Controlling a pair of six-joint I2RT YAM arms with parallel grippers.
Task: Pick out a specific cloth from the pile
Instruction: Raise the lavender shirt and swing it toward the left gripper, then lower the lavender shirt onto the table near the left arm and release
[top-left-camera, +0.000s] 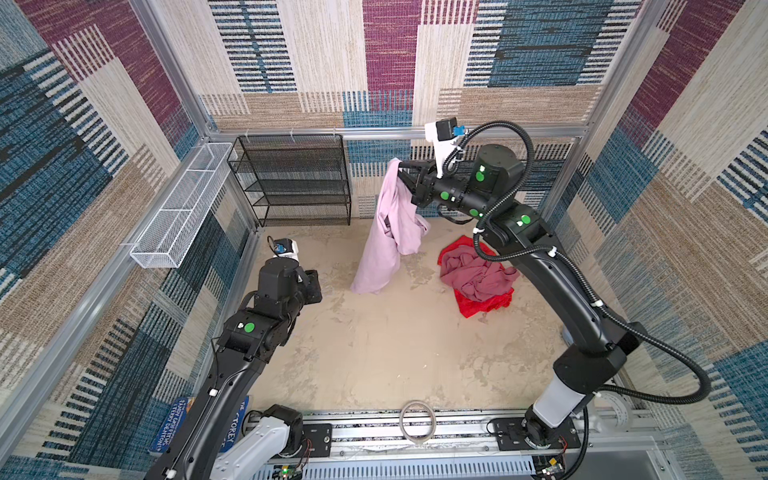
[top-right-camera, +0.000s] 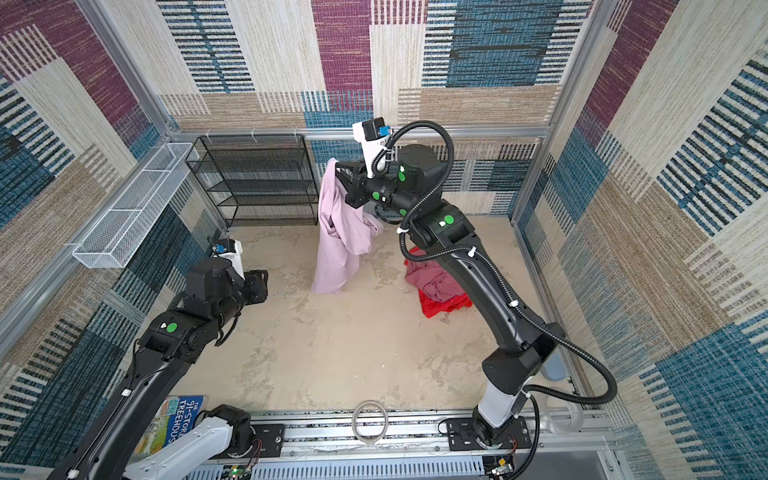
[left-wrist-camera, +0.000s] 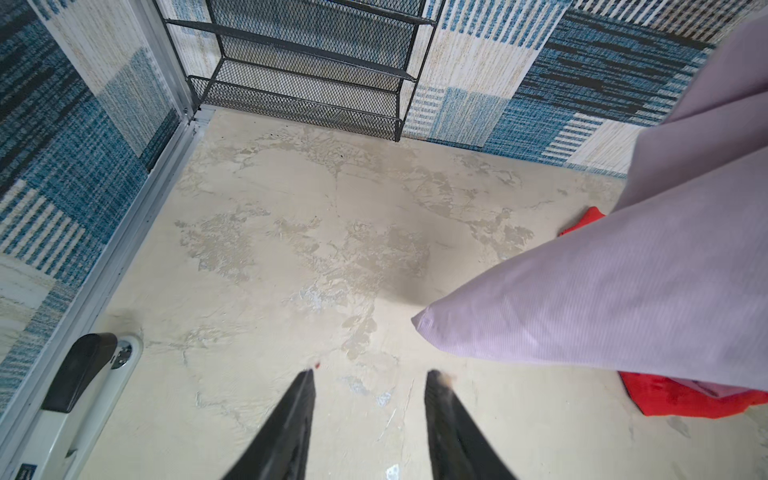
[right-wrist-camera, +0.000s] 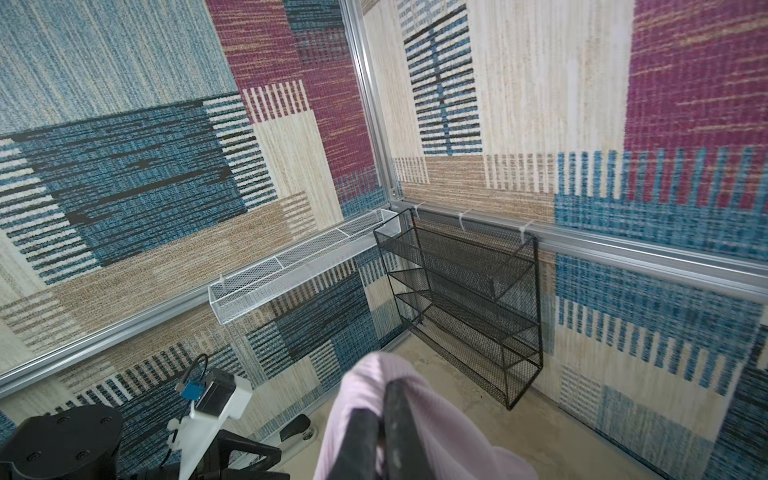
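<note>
The pale lilac-pink cloth (top-left-camera: 386, 232) hangs in long folds from my right tool (top-left-camera: 405, 172), which is clamped on its top edge high above the surface (top-left-camera: 374, 357), in front of the black mesh rack (top-left-camera: 295, 178) on the back wall. The pile (top-left-camera: 478, 274), dusty rose-mauve fabric heaped on bright red, lies apart from the cloth on the surface beneath my right arm. My left tool (left-wrist-camera: 370, 376) hovers low at the left, jaws apart and empty, near the cloth's lower corner.
</note>
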